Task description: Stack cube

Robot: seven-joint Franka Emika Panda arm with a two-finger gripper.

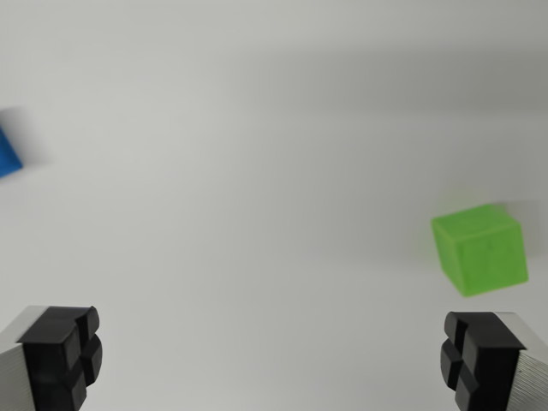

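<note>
i've got the gripper [274, 364] wide open, jaws spread to the two bottom corners of the wrist view, nothing between them. black ribbed pads [62, 353] visible on both fingers. green cube [480, 249] sits on the white table [257, 214] at the wrist view's right, just above the right-hand finger, slightly rotated, not touching it. blue cube [8, 152] is cut off by the wrist view's left edge, well apart from the green one. picture is a bit blurred
</note>
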